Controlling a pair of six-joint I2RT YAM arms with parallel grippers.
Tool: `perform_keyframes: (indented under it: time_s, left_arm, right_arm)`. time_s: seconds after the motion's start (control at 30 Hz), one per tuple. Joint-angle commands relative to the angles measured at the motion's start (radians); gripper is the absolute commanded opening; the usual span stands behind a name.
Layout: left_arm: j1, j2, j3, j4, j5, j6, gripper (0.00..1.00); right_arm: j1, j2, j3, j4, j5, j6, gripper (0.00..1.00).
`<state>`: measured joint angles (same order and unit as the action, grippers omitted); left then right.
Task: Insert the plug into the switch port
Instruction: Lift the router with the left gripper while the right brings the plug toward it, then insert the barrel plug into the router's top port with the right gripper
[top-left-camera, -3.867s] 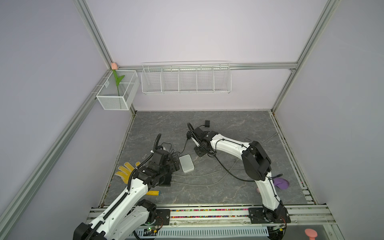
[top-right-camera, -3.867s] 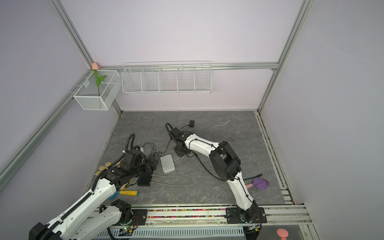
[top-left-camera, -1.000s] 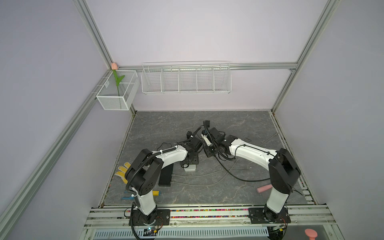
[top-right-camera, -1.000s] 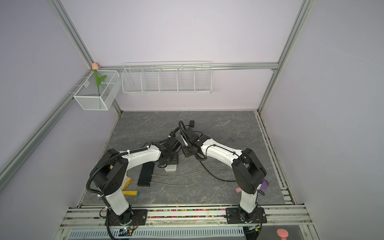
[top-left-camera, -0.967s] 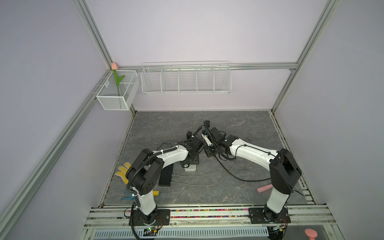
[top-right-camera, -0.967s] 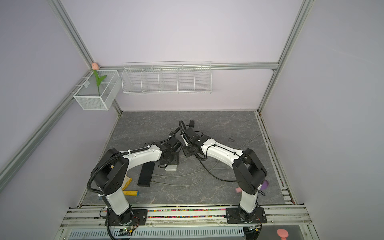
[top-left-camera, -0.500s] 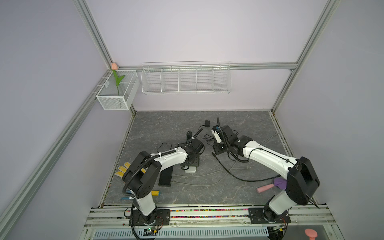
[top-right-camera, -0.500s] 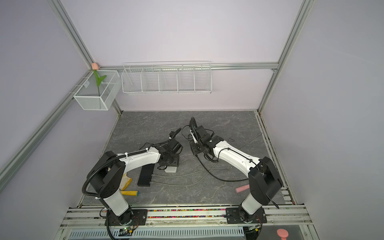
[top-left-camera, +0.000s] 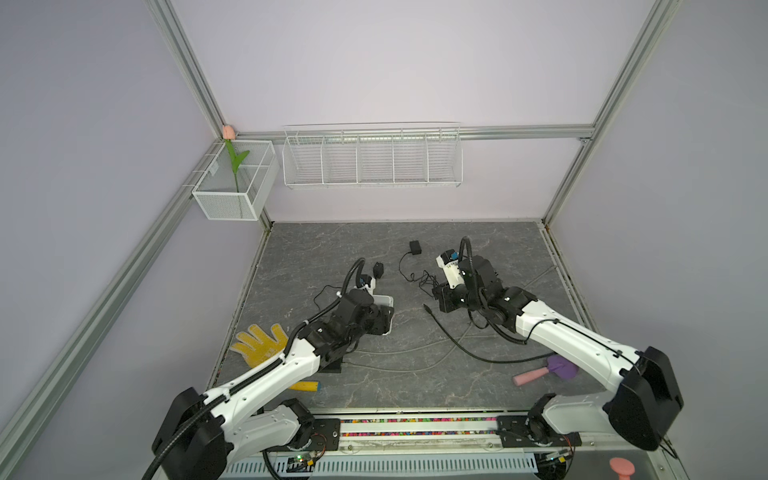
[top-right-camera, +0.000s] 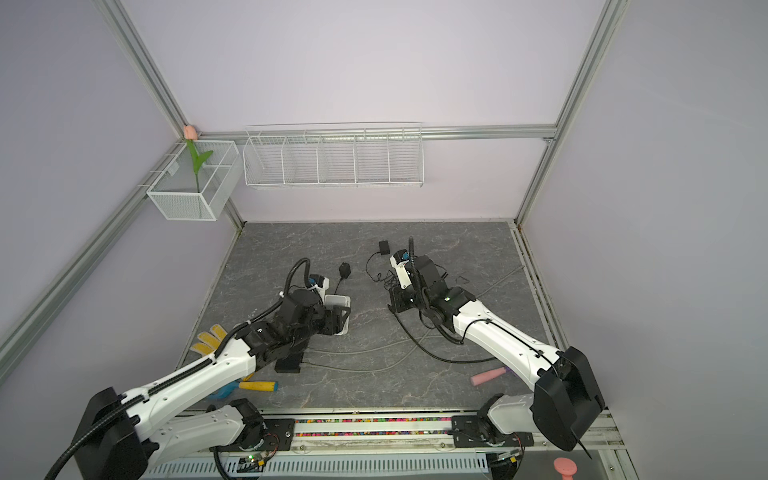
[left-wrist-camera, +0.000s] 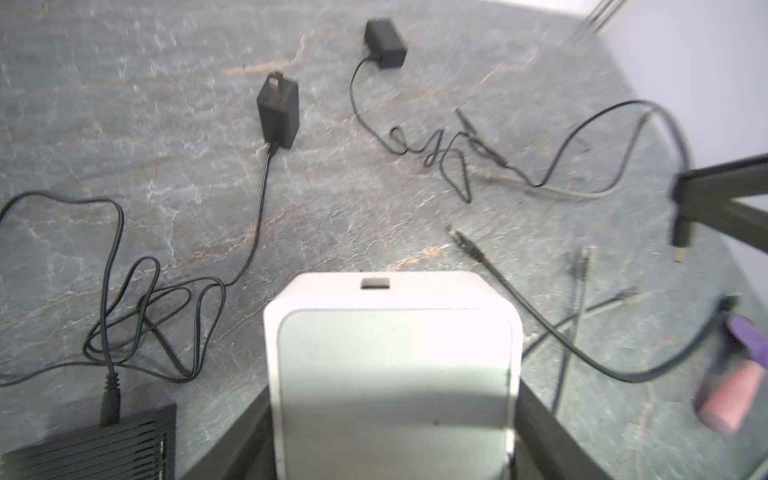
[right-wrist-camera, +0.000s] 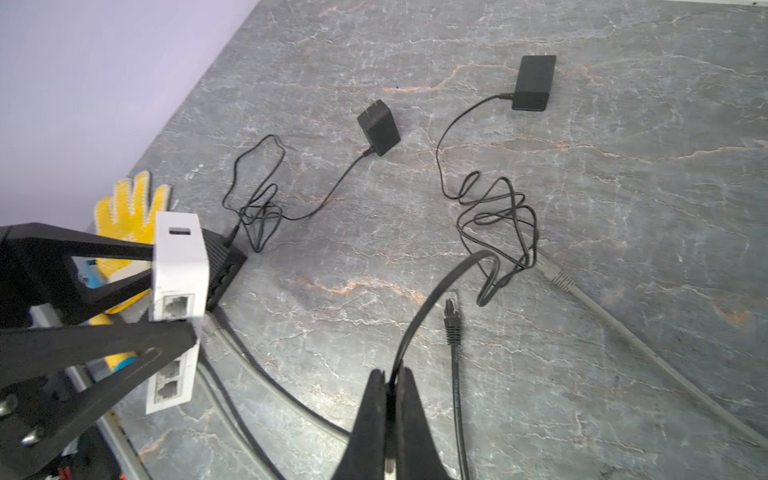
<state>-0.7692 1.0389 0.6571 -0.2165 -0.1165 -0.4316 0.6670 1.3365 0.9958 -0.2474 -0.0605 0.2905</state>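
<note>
The white switch (top-left-camera: 384, 300) (top-right-camera: 337, 302) is lifted off the table, and my left gripper (top-left-camera: 379, 321) (left-wrist-camera: 392, 415) is shut on its sides. Its black fingers (right-wrist-camera: 104, 249) clamp it in the right wrist view, where the side ports (right-wrist-camera: 176, 305) show. A small port (left-wrist-camera: 375, 283) sits in its end face. My right gripper (top-left-camera: 441, 301) (top-right-camera: 395, 304) (right-wrist-camera: 390, 386) is shut on the plug (right-wrist-camera: 388, 464) of a thin black cable (right-wrist-camera: 432, 299). The plug's metal tip (left-wrist-camera: 680, 253) points down, well to the right of the switch.
Two black power adapters (top-left-camera: 378, 270) (top-left-camera: 414, 247) lie behind, with tangled cords. A black network cable with its connector (right-wrist-camera: 452, 309) and a grey one (right-wrist-camera: 557, 279) cross the table. A black vented box (top-right-camera: 289, 363), yellow glove (top-left-camera: 259, 345) and pink-handled trowel (top-left-camera: 544, 372) lie near the front.
The two grippers, close together at the middle a second ago, have drawn apart. The left has pulled back with the switch, and the right has moved right with the plug.
</note>
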Motion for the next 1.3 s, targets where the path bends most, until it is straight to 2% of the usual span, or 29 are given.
perform_keyframes:
  time_s: [0.0,0.13,0.3,0.37,0.43,0.67,0.93,1.27]
  left_arm:
    - [-0.013,-0.119,-0.074,0.199,0.026,0.119,0.00]
    - [-0.049,-0.242,-0.180,0.319,0.028,0.249,0.00]
    - [-0.054,-0.337,-0.298,0.489,0.115,0.341,0.00]
    - [-0.060,-0.378,-0.370,0.629,0.173,0.392,0.00]
    - [-0.064,-0.404,-0.432,0.731,0.204,0.427,0.00]
    - [-0.066,-0.410,-0.522,0.864,0.320,0.492,0.00]
    - [-0.070,-0.409,-0.538,0.893,0.388,0.488,0.00]
    - [-0.127,-0.401,-0.540,0.911,0.394,0.473,0.00]
  right_arm:
    - [-0.005,-0.050,-0.036,0.115,-0.097,0.024,0.07]
    - [-0.005,-0.090,-0.080,0.223,-0.215,0.048,0.07]
    - [-0.002,-0.121,-0.145,0.406,-0.375,0.128,0.07]
    - [0.004,-0.134,-0.159,0.453,-0.402,0.145,0.06]
    - [0.015,-0.149,-0.174,0.488,-0.404,0.150,0.07]
    - [0.088,-0.177,-0.233,0.647,-0.410,0.147,0.06]
    - [0.156,-0.175,-0.261,0.750,-0.399,0.138,0.07]
    - [0.206,-0.175,-0.296,0.865,-0.394,0.148,0.06]
